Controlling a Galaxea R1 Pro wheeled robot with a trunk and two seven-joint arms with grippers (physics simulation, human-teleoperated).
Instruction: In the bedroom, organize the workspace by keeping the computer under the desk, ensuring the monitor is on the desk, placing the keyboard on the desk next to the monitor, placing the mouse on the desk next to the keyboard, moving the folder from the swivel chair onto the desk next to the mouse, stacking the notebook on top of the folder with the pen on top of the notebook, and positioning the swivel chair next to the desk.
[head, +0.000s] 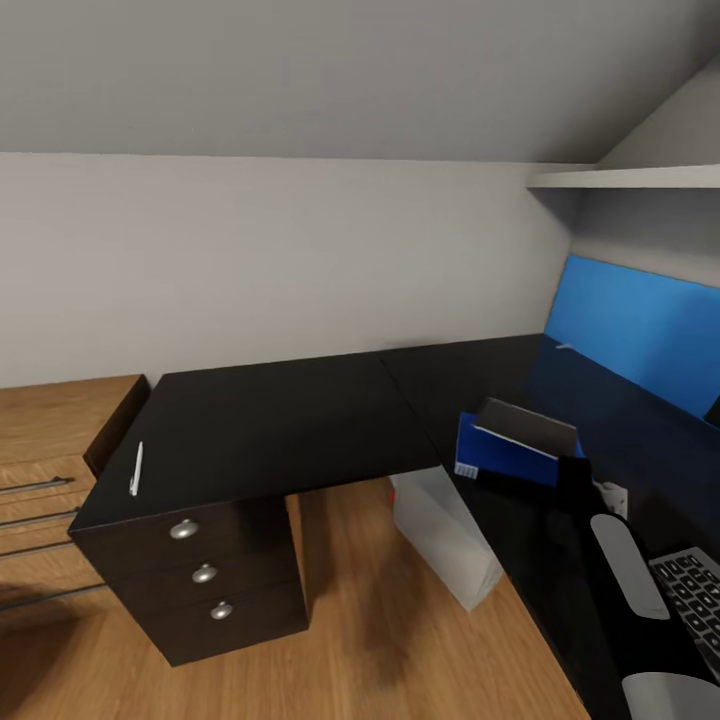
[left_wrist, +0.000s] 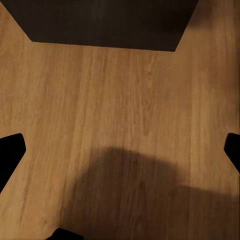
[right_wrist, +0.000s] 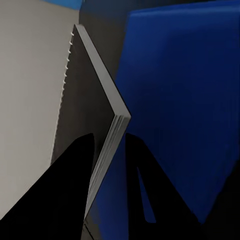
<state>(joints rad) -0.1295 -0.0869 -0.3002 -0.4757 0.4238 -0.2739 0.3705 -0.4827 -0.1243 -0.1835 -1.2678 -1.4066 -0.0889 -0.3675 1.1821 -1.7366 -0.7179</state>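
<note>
The black L-shaped desk (head: 270, 420) fills the middle of the head view. On its right wing lies the blue folder (head: 495, 455) (right_wrist: 180, 100). Over it the dark notebook (head: 530, 425) (right_wrist: 107, 130) is tilted on edge, with my right gripper (head: 572, 478) (right_wrist: 107, 175) shut on its page edge. The white pen (head: 135, 470) lies by the desk's left edge, above the drawer block. The keyboard (head: 695, 595) shows at the lower right. My left gripper (left_wrist: 120, 150) hangs open over wood floor.
A pale white box (head: 445, 535) stands under the desk's corner; computer or desk leg, I cannot tell. The black drawer block (head: 200, 580) is at the left, beside a light-wood drawer unit (head: 45, 450). A blue wall panel (head: 640, 335) and a shelf (head: 630, 178) are at the right.
</note>
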